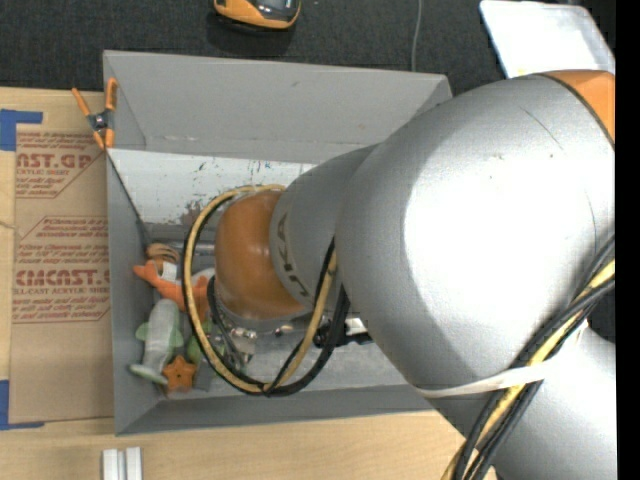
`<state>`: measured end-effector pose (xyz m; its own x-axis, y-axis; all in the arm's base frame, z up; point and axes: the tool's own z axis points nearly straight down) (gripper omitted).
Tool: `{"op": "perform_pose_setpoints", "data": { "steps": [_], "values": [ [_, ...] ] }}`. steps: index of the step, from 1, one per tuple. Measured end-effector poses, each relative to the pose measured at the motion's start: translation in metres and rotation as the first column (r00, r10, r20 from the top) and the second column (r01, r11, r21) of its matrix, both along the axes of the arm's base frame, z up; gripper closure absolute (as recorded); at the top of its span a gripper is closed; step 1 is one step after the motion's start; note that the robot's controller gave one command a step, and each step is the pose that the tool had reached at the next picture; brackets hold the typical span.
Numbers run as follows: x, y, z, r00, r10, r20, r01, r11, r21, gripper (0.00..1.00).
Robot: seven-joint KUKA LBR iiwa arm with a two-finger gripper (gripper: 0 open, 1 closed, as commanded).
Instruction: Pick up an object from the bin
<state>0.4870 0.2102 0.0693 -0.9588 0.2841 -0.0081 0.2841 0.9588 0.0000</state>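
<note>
Item 1. Grey sheet-metal bin (125, 298), centre of frame; its left wall slopes inward.

Item 2. Small heap, lower left of the bin floor. It includes:
- an orange curved plastic strip (165, 280) at the top;
- a pale green-white bottle-shaped plastic piece (160, 334) below it;
- a small orange star-shaped piece (181, 371) lowest, near the front wall.

Item 3. Gripper (235, 340), low in the bin just right of the heap. It sits beneath the rounded orange wrist cover (248, 258), which is ringed by looped black-and-yellow cables (200, 268). Claw state: you cannot tell from here, and nothing is seen held.

Item 4. Silver arm (480, 228), covering the right half of the frame.

Step, as judged: reach-in at grasp height, pick not confirmed. The candidates nearest to you are the bottle-shaped and star-shaped pieces. Next you need a secure closure on one piece, then a straight lift clear of the sloped left wall.
</note>
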Motion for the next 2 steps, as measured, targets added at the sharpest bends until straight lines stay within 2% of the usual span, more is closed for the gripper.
{"op": "perform_pose_setpoints", "data": {
  "steps": [1,2],
  "values": [
    [0.000,0.000,0.000,1.000,0.000,0.000,0.000,1.000,0.000,1.00],
    [0.009,-0.001,0.064,1.000,-0.005,-0.005,0.005,1.000,-0.001,1.00]
  ]
}}
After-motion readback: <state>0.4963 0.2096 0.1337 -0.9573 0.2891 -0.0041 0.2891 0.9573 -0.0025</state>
